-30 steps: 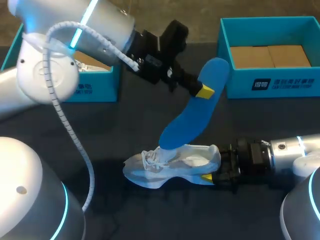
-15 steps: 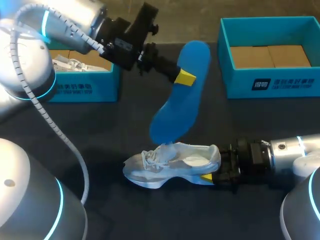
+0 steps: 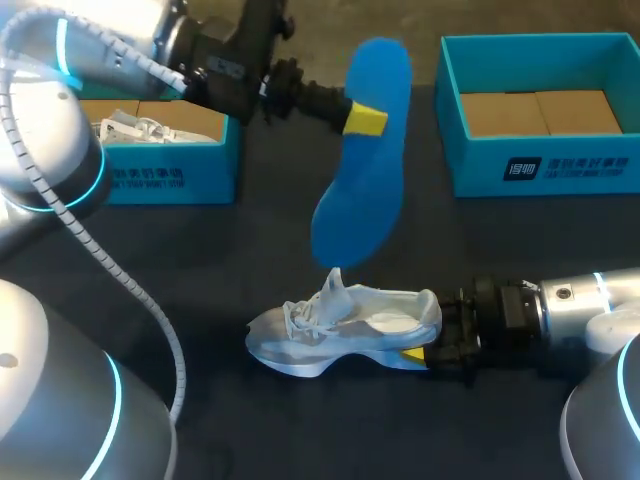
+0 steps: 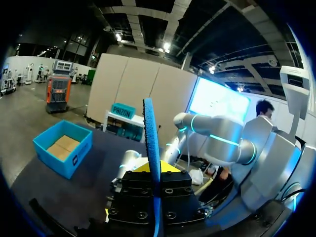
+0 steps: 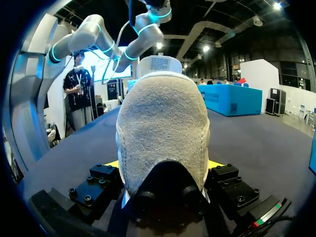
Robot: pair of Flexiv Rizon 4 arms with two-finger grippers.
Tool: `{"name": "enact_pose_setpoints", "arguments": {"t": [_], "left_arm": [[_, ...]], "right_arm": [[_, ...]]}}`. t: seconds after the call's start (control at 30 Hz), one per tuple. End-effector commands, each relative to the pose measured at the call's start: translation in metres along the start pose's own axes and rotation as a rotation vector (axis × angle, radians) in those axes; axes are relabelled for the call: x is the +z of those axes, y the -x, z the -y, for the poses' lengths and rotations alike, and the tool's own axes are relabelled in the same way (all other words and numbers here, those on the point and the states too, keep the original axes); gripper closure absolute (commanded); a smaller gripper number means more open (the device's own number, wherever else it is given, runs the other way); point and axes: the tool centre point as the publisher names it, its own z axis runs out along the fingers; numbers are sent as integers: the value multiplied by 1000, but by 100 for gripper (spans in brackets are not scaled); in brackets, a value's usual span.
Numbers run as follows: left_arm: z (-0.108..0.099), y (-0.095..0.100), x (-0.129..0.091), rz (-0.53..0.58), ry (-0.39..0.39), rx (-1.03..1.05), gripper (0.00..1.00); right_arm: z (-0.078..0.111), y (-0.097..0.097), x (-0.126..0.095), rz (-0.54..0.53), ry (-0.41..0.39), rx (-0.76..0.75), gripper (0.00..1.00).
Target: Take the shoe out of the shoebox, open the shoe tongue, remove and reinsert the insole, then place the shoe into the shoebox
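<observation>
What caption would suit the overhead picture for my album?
Left pincer holds the blue insole above the shoe; right pincer grips its heel.

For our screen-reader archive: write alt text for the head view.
The left pincer holds a blue insole in the air above a white shoe on the dark table, whose heel the right pincer grips. At the far side, the left shoebox holds another shoe; the right shoebox shows only its cardboard floor.

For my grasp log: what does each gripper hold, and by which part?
Left gripper holds the blue insole near its upper end. Right gripper holds the shoe by its heel.
</observation>
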Motion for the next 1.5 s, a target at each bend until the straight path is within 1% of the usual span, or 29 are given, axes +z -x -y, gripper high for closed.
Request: {"name": "enact_pose_setpoints", "arguments": {"t": [0.03, 0.07, 0.17, 0.2, 0.23, 0.3, 0.37, 0.77, 0.9, 0.93, 0.97, 1.1, 1.17, 1.27, 1.37, 1.5], "left_arm": [[0, -27, -26, 28, -72, -1, 100], [3, -32, -29, 29, -83, -4, 100], [13, -39, -39, 8, -80, -6, 100], [15, -40, -42, -11, -66, -3, 100], [18, -41, -45, -4, -67, -5, 100], [24, -43, -51, -42, -34, -46, 100], [30, -43, -55, 14, 17, -96, 100], [30, -43, -55, 14, 17, -96, 100], [36, -47, -64, -21, -4, -90, 100], [39, -48, -66, -14, -6, -88, 100], [41, -50, -68, -37, -12, -85, 100], [47, -57, -72, -28, -10, -86, 100], [50, -62, -75, -26, -22, -86, 100], [53, -67, -76, -18, -27, -66, 100], [55, -68, -77, -25, -51, -67, 100], [55, -66, -74, -42, -76, -95, 100]], "right_arm": [[0, 0, 1, 2, -3, 1, 100], [0, 0, 1, 2, -3, 1, 100], [0, 0, 1, 2, -3, 1, 100], [0, 0, 1, 2, -3, 1, 100], [0, 0, 1, 2, -3, 1, 100], [0, 0, 1, 2, -3, 1, 100], [0, 0, 1, 2, -3, 1, 100], [0, 0, 1, 2, -3, 1, 100], [0, 0, 1, 2, -3, 1, 100], [0, 0, 1, 2, -3, 1, 100], [0, 0, 1, 2, -3, 1, 100], [0, 0, 1, 2, -3, 1, 100], [0, 0, 1, 2, -3, 1, 100], [0, 0, 1, 2, -3, 1, 100], [0, 0, 1, 2, -3, 1, 100], [0, 0, 1, 2, -3, 1, 100]]}}
